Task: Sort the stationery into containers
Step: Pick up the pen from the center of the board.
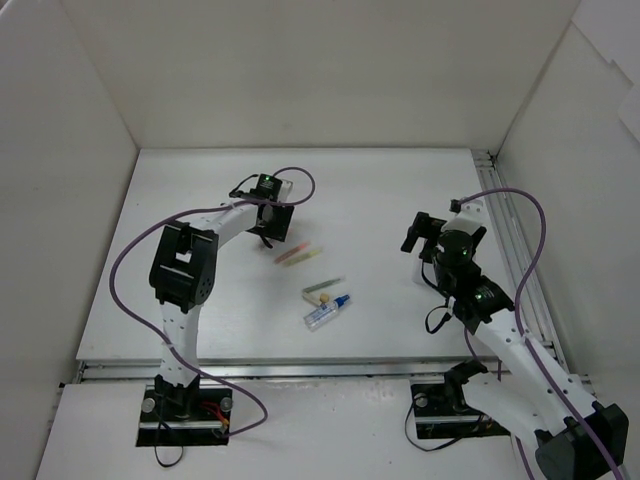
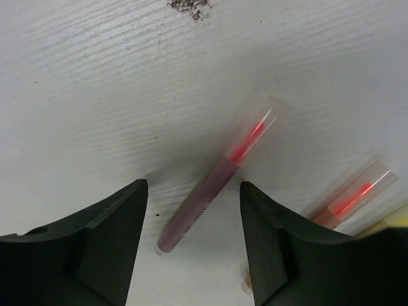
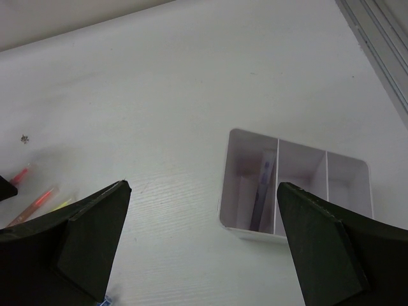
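My left gripper (image 2: pixel 193 190) is open and low over the table, its jaws straddling a dark purple pen (image 2: pixel 203 203) with a clear cap; nothing is gripped. An orange-red pen (image 2: pixel 349 201) and a yellow-green pen (image 2: pixel 399 219) lie to its right. In the top view the left gripper (image 1: pixel 266 231) is just left of these pens (image 1: pixel 292 256). A grey pen (image 1: pixel 323 286), a tiny beige piece (image 1: pixel 323 297) and the white tube with a blue cap (image 1: pixel 327 313) lie mid-table. My right gripper (image 3: pixel 203 191) is open and empty, above the white box (image 3: pixel 237 224).
The box has three compartments; the left one holds a pen (image 3: pixel 263 186). A metal rail (image 1: pixel 520 270) runs along the table's right edge behind the right arm (image 1: pixel 470 285). White walls enclose the table. A dark speck (image 2: pixel 189 6) marks the surface.
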Robot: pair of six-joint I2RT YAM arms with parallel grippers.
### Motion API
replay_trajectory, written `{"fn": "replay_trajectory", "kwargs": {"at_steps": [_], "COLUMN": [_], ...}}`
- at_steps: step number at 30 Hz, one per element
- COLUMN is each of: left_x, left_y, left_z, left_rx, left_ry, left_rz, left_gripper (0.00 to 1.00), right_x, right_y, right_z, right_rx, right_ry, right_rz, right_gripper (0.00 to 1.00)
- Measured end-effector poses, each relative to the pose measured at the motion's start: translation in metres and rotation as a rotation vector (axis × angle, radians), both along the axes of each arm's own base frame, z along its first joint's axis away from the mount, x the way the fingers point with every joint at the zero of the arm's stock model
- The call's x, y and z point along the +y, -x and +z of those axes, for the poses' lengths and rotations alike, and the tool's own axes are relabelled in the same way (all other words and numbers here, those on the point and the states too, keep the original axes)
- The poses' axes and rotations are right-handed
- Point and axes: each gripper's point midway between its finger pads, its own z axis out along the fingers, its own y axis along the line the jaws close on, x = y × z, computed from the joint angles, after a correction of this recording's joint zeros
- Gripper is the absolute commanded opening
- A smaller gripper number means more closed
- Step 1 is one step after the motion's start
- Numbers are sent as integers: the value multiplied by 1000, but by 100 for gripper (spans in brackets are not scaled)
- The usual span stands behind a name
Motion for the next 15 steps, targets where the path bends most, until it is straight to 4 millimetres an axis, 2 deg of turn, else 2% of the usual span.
{"fn": "replay_trajectory", "kwargs": {"at_steps": [3, 6, 7, 9, 10, 15], "left_x": [-4, -9, -10, -9, -9, -7], "left_y": [-2, -4, -5, -6, -7, -7], "left_z": [-1, -1, -1, -1, -1, 0], "left_rx": [4, 3, 3, 2, 1, -1], "left_ry": [9, 16, 16, 11, 6, -11], "left_rz": [-12, -21, -22, -18, -18, -12], "left_gripper": [41, 21, 11, 6, 0, 0], "right_x": [0, 0, 0, 0, 1, 9], "right_y": [0, 0, 0, 0, 0, 2], "right_z": [0, 0, 0, 0, 0, 0], "right_rx": [1, 0, 0, 1, 2, 14], "right_ry": [1, 2, 2, 4, 3, -1], "right_rz": [1, 2, 2, 4, 8, 61], "right_gripper": [98, 98, 98, 98, 98, 98]}}
